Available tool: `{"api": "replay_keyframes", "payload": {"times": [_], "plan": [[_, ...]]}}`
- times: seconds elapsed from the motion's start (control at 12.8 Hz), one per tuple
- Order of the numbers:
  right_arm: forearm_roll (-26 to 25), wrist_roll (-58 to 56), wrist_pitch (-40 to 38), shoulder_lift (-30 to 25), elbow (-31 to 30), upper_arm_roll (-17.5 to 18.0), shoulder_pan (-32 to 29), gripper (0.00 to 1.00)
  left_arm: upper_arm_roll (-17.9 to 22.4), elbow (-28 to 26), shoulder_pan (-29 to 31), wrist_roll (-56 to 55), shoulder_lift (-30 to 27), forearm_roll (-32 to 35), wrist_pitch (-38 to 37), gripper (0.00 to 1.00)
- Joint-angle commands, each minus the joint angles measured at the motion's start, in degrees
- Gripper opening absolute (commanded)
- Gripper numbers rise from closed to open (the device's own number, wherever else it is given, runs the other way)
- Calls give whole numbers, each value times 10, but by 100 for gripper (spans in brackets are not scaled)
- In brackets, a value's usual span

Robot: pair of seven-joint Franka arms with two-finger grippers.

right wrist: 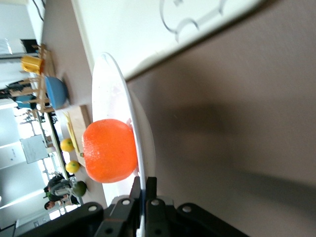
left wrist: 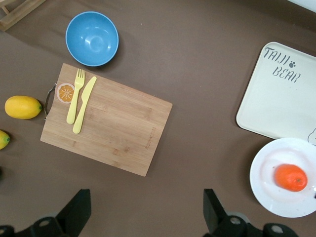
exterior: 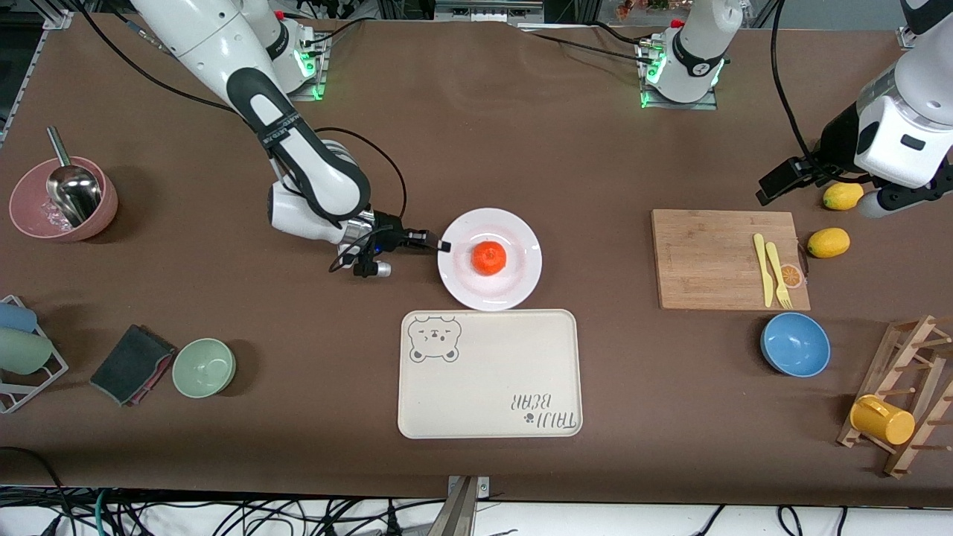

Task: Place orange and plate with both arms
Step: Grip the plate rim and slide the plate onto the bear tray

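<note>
The right pincer [exterior: 441, 244] is raised a little above the surface and clamped onto the rim of the round white shallow plate [exterior: 521, 246], at the edge that faces the right arm's end of the brown surface [exterior: 521, 134]; the right wrist view shows the two fingers pinched together with the thin rim between them. The small red-orange dimpled orange [exterior: 489, 258] sits in the middle of that plate, so the fruit lies straight out along the pincer's line of reach, just past its fingertips. The cream rectangular tray [exterior: 491, 387] lies just beside the plate and nearer to the front camera, its long side running along the surface; the next move looks like carrying the plate that short way. The right arm is plainly the nearer one. The left pincer [exterior: 811, 182] hangs released, fingers wide, over the left arm's end, near two yellow lemons [exterior: 829, 243] and the wooden cutting board [exterior: 707, 260], waiting. Writing: the tray reads "TAIJI BEAR", with a bear face printed in one corner.
</note>
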Motion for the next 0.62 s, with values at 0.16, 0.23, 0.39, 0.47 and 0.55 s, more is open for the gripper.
{"api": "replay_keyframes", "payload": {"times": [0.16,0.23,0.39,0.47,0.55], "plan": [[14,9,-10,76,146,3,-35,0,-4,17,5,1,9,-13,-3,100],[8,35,-7,105,197,2,-27,0,-4,17,5,1,9,-13,-3,100],[4,54,-6,155,271,1,-19,0,-4,16,5,1,9,-13,-3,100],[0,53,-6,173,287,0,-18,0,-4,17,4,1,9,-13,-3,100],[-26,55,-1,203,306,0,-15,0,-4,17,4,1,9,-13,-3,100]]}}
